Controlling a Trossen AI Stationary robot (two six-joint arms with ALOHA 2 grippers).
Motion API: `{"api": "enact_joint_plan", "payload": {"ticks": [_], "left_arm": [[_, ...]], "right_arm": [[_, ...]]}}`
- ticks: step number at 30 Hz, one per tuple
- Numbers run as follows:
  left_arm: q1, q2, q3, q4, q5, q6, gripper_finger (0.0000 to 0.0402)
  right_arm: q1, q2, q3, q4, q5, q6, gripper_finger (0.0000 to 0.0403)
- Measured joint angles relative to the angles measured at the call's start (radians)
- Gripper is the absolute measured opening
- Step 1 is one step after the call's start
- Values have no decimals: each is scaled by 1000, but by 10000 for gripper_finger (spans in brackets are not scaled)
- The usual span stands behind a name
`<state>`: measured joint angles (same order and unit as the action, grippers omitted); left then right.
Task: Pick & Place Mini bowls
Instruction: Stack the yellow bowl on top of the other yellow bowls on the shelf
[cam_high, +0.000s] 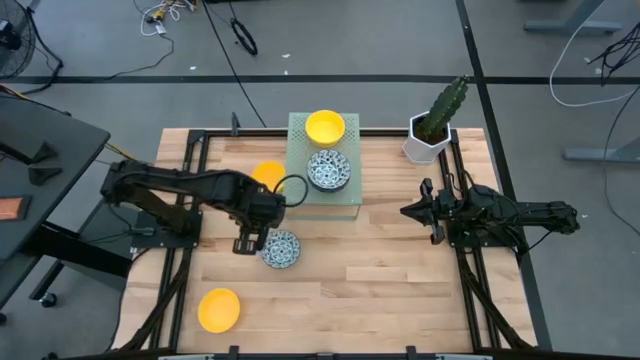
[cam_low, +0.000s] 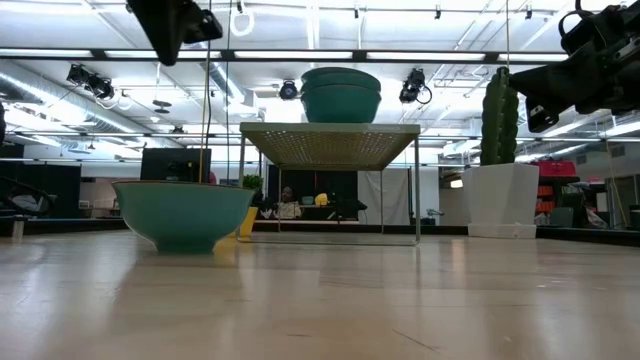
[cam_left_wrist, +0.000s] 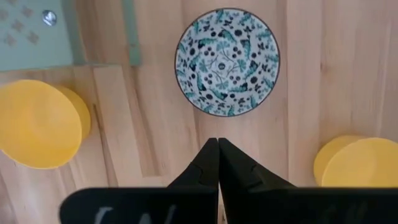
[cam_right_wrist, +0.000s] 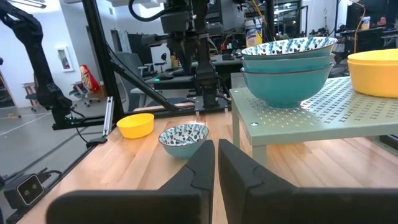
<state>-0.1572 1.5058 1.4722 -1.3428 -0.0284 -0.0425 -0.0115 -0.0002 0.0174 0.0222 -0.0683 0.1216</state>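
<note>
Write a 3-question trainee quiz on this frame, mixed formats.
1. True or false: the left claw is shut and holds nothing.
2. Multiple choice: what sits on the pale green perforated metal stand? A) only yellow bowls B) a plain yellow round bowl and a stack of white blue-patterned round bowls C) the cactus pot
3. Fill in: the lone blue-patterned bowl on the wooden table lies beside the ___ claw.

Key: 1 true; 2 B; 3 left.
</note>
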Motion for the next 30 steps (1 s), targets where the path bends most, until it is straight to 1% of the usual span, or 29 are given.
{"api": "enact_joint_plan", "payload": {"ticks": [8, 12, 14, 17, 19, 30], "left_arm": [[4, -46, -67, 13, -3, -30, 2], [12, -58, -81, 27, -57, -59, 2], [30, -68, -96, 45, -62, -82, 2], [76, -83, -123, 85, -65, -138, 2], [111, -94, -146, 78, -68, -186, 2], [347, -144, -263, 163, -84, -433, 2]], "right_arm": [[0, 0, 0, 0, 0, 0, 27], [0, 0, 0, 0, 0, 0, 27], [0, 0, 0, 0, 0, 0, 27], [0, 0, 0, 0, 0, 0, 27], [0, 0, 0, 0, 0, 0, 27], [0, 0, 0, 0, 0, 0, 27]]}}
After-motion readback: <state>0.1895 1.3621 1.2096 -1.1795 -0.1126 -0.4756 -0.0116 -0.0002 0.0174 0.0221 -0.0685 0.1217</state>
